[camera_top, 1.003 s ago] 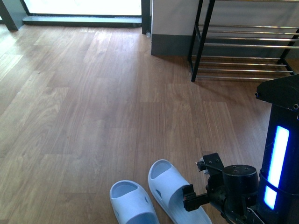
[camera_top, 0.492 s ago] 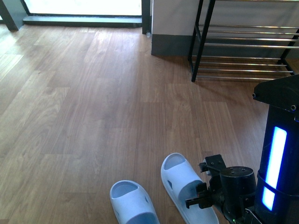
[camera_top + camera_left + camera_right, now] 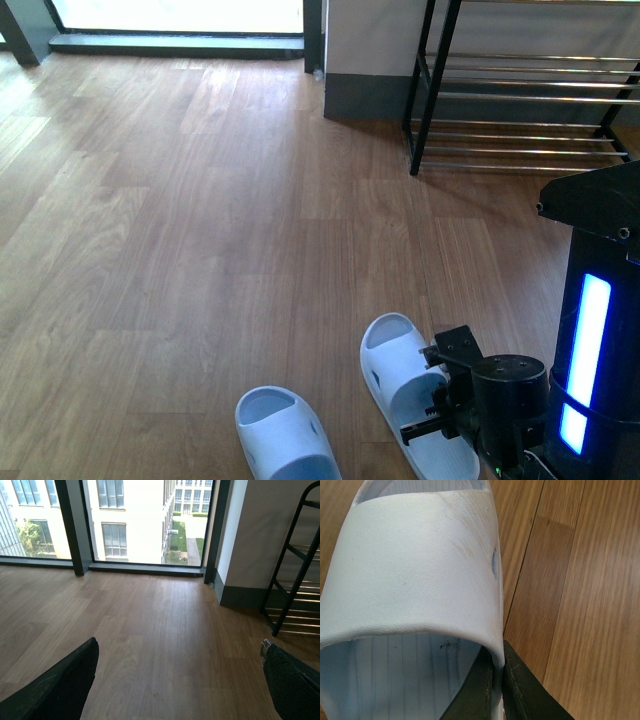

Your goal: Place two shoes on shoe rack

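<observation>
Right pincer (image 3: pixel 498 675) of mine clamps the strap of one sandal (image 3: pixel 396 366), and neither it nor the other sandal (image 3: pixel 285 432) sits on the shoe rack (image 3: pixel 530 97) yet.

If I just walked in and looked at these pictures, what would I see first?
Probably the pale blue sandal low on the wooden floor, pinched at its strap edge by the right gripper. Right beside it a bright blue light strip glows on the robot's black body, and a second sandal lies apart to the left. Far back on the right stands the shoe rack with its shiny bars.
</observation>
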